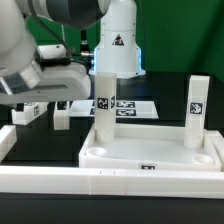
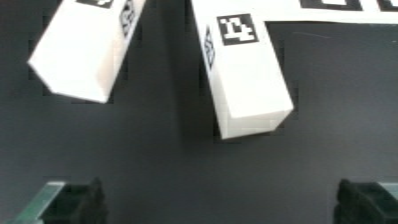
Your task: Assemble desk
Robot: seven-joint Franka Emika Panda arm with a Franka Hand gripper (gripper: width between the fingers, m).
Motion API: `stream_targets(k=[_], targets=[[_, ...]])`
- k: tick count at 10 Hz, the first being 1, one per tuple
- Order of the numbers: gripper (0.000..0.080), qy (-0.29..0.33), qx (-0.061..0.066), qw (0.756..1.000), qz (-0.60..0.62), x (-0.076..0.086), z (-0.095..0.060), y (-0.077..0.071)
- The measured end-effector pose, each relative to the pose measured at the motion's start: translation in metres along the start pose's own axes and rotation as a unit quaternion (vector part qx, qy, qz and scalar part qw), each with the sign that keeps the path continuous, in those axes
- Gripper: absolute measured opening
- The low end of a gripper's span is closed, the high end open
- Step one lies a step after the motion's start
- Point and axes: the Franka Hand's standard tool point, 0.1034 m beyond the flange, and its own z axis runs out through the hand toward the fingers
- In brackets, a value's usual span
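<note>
Both fingers [image 2: 71, 203] spread wide, gripping nothing; first loose leg [image 2: 86, 50] lies ahead of one finger; second loose leg [image 2: 249, 75] ahead of the gap; tabletop [image 1: 150, 158] well apart. Risk: on approach that finger may strike the first loose leg, skewing both.

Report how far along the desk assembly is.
Done: a first upright leg and a second upright leg stand on the tabletop. In hand: nothing; the gripper hangs open and empty above one loose leg and another loose leg lying on the table. Left: picking up and fitting those two.
</note>
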Motion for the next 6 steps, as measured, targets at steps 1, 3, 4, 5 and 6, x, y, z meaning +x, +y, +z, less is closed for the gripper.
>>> stream_targets(k=[1, 3, 4, 5, 6], targets=[[0.0648, 0.001, 0.0, 1.0, 0.0, 0.0, -0.001, 0.001], [0.0648, -0.005, 0.01, 1.0, -0.003, -0.003, -0.001, 0.005], [0.0648, -0.009, 0.026, 1.0, 0.009, -0.007, -0.004, 0.021], [0.0648, -0.011, 0.031, 0.999, 0.022, -0.01, 0.005, 0.027], [0.0648, -0.024, 0.038, 0.998, 0.04, -0.018, 0.019, 0.023]])
